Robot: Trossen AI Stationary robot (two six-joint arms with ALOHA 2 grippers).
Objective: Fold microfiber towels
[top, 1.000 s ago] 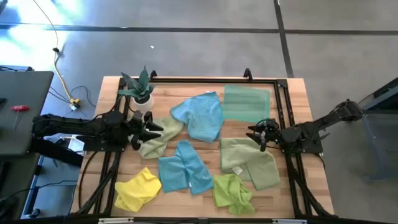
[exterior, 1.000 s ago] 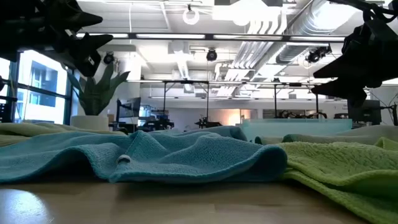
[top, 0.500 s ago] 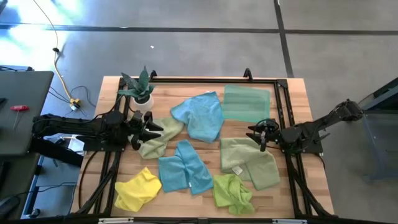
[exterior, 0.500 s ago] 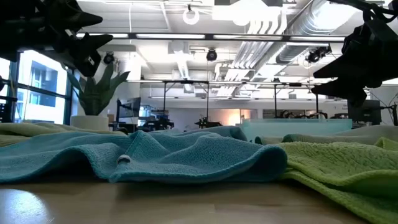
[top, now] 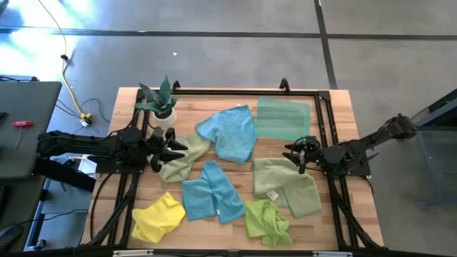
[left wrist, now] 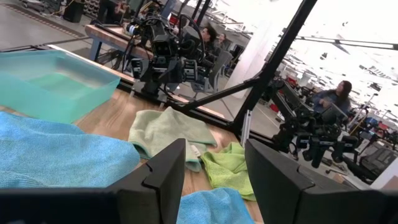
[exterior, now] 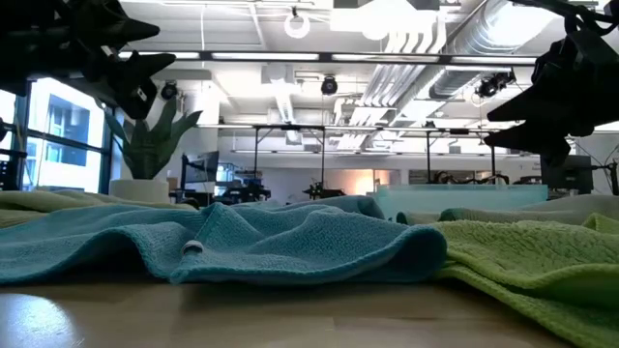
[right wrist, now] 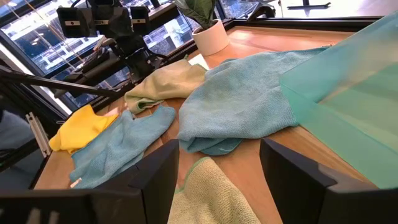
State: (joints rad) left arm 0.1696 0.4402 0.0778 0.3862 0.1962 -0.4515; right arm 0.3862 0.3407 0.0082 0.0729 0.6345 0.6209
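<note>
Several microfiber towels lie loose on the wooden table: a light blue one at the middle, a pale sage one at the left, a second light blue one, a sage one, a lime one and a yellow one near the front; a translucent mint plastic tray is far right. My left gripper stands open, held level above the pale sage towel's left end. My right gripper stands open above the sage towel's far edge. Neither holds anything.
A spiky green plant in a white pot stands at the far left, close to my left gripper. A black frame rail runs round the table's edges. A person sits in the room beyond the table.
</note>
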